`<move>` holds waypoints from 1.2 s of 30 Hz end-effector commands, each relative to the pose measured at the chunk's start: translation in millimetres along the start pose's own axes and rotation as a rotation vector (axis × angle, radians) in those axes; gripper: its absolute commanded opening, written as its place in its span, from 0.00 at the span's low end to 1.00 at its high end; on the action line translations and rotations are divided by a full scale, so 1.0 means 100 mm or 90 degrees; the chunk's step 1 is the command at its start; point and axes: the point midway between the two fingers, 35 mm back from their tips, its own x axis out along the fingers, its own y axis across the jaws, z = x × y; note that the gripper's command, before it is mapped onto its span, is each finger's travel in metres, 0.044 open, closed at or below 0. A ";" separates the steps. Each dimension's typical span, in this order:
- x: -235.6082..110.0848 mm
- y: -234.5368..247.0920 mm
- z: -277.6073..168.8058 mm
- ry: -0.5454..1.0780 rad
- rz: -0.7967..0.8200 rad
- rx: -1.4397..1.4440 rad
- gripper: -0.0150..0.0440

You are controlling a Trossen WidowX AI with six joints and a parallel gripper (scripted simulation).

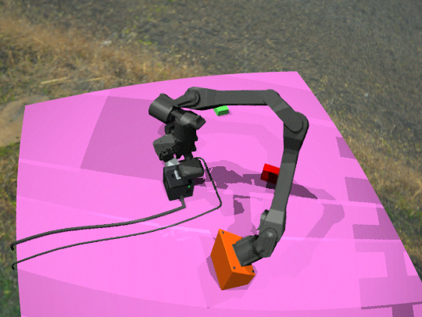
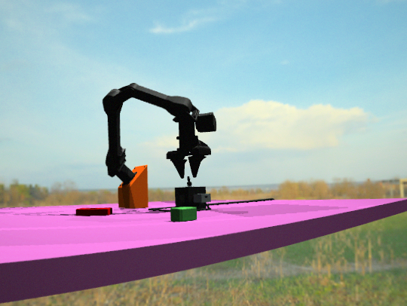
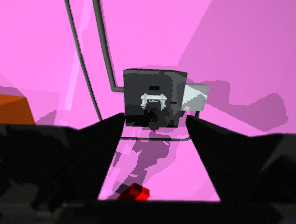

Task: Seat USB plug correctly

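Observation:
The black power cube (image 1: 177, 191) (image 2: 182, 197) (image 3: 134, 82) stands on the pink table. The small dark USB plug (image 2: 189, 182) (image 3: 153, 106) stands upright from its top, with a light outline beside it in the wrist view. Which way round it sits and how deep cannot be told. My gripper (image 2: 188, 176) (image 3: 155, 117) points down and is open and empty. Its fingertips are just above the plug's top in the exterior view, one to each side. In the top view the gripper partly covers the cube's top.
A pale block (image 2: 202, 197) (image 3: 196, 97) sticks out of the cube's side. Two dark cables (image 1: 113, 225) (image 1: 129, 235) run to the table's left edge. A red block (image 1: 270, 173) (image 2: 93, 212) (image 3: 135, 192), a green block (image 1: 221, 111) (image 2: 183, 214) and the orange arm base (image 1: 225, 261) (image 2: 140, 190) stand apart.

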 end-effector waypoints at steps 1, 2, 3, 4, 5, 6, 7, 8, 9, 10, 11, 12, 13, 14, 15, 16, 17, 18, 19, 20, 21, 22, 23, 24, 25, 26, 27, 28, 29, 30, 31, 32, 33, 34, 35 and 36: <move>0.00 0.00 0.00 0.000 0.000 0.000 0.64; 0.00 0.00 0.00 0.000 0.000 0.000 0.60; 0.00 0.00 0.00 0.000 0.000 0.000 0.56; 0.00 0.00 0.00 0.000 0.000 0.000 0.51; 0.00 0.00 0.00 0.000 0.000 0.000 0.47; 0.00 0.00 0.00 0.000 0.000 0.000 0.42; 0.00 0.00 0.00 0.000 0.000 0.000 0.38; 0.00 0.00 0.00 0.000 0.000 0.000 0.33; 0.00 0.00 0.00 0.000 0.000 0.000 0.29; 0.00 0.00 0.00 0.000 0.000 0.000 0.28; 0.00 0.00 0.00 0.000 0.000 0.000 0.27; 0.00 0.00 0.00 0.000 0.000 0.000 0.25; 0.00 0.00 0.00 0.000 0.000 0.000 0.25; 0.00 0.00 0.00 0.000 0.000 0.000 0.25; 0.00 0.00 0.00 0.000 0.000 0.000 0.25; 0.00 0.00 0.00 0.000 0.000 0.000 0.25; 0.00 0.00 0.00 0.000 0.000 0.000 0.25; 0.00 0.00 0.00 0.000 0.000 0.000 0.25; 0.00 0.00 0.00 0.000 0.000 0.000 0.25; 0.00 0.00 0.00 0.000 0.000 0.000 0.25; 0.00 0.00 0.00 0.000 0.000 0.000 0.25; 0.00 0.00 0.00 0.000 0.000 0.000 0.25; 0.00 0.00 0.00 0.000 0.000 0.000 0.25; 0.00 0.00 0.00 0.000 0.000 0.000 0.25; 0.00 0.00 0.00 0.000 0.000 0.000 0.25; 0.00 0.00 0.00 0.000 0.000 0.000 0.25; 0.00 0.00 0.00 0.000 0.000 0.000 0.25; 0.00 0.00 0.00 0.000 0.000 0.000 0.25; 0.00 0.00 0.00 0.000 0.000 0.000 0.25; -0.01 0.00 0.00 0.000 0.000 0.000 0.25; -0.02 0.00 0.00 0.000 0.000 0.000 0.25; -0.02 0.00 0.00 0.000 0.000 0.000 0.25; -0.03 0.00 0.00 0.000 0.000 0.000 0.25; -0.04 0.00 0.00 0.000 0.000 0.000 0.25; -0.04 0.00 0.00 0.000 0.000 0.000 0.25; -0.05 0.00 0.00 0.000 0.000 0.000 0.25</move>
